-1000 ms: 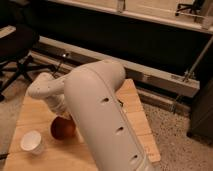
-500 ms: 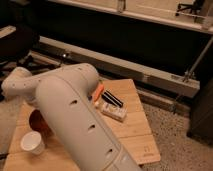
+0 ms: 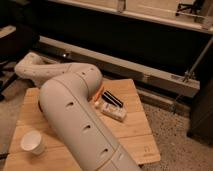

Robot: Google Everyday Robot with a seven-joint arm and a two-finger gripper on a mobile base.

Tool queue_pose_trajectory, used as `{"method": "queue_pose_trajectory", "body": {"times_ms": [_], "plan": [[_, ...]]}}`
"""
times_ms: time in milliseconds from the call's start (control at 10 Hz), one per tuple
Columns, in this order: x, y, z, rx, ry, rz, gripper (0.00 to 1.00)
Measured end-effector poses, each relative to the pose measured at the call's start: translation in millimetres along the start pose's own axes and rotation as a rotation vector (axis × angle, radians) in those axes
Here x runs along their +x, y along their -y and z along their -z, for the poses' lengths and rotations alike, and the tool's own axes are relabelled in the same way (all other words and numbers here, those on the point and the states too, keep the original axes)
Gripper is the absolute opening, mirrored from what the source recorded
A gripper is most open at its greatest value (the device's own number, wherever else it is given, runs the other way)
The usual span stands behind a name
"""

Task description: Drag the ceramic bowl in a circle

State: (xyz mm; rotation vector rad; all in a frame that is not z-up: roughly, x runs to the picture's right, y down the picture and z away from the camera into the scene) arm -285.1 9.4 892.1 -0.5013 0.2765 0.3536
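Observation:
My big white arm (image 3: 75, 115) rises from the bottom edge across the wooden table (image 3: 137, 142), bends, and reaches to the far left, where its wrist (image 3: 27, 69) ends above the table's back-left corner. The gripper is hidden behind the arm's links, somewhere below the wrist at the left. Only a dark sliver of the orange-red ceramic bowl shows at the arm's left edge; the arm covers the left middle of the table.
A white paper cup (image 3: 33, 142) stands upright at the front left. A flat white box (image 3: 114, 112), a black object (image 3: 113, 99) and an orange object (image 3: 99, 92) lie mid-table, right of the arm. A metal rail (image 3: 150, 75) runs behind the table.
The arm has swung left and its elbow has risen. The bowl, visible beside the arm one second ago, is now mostly covered. The white box and black object are uncovered.

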Motion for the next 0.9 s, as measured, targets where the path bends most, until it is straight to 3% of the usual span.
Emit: {"method": "queue_pose_trajectory", "body": {"times_ms": [300,400,500,700,900], "plan": [[69,34,-19,-0.006,-0.079,-0.139,0.0],[103,40,-27,-0.02,-0.113,-0.193,0.0],[123,39,-32,-0.03,-0.134,-0.213,0.0],[162,18,-43,-0.072,-0.181,-0.222,0.0],[171,-15,-50,-0.134,-0.198,-0.16,0.0]]}}
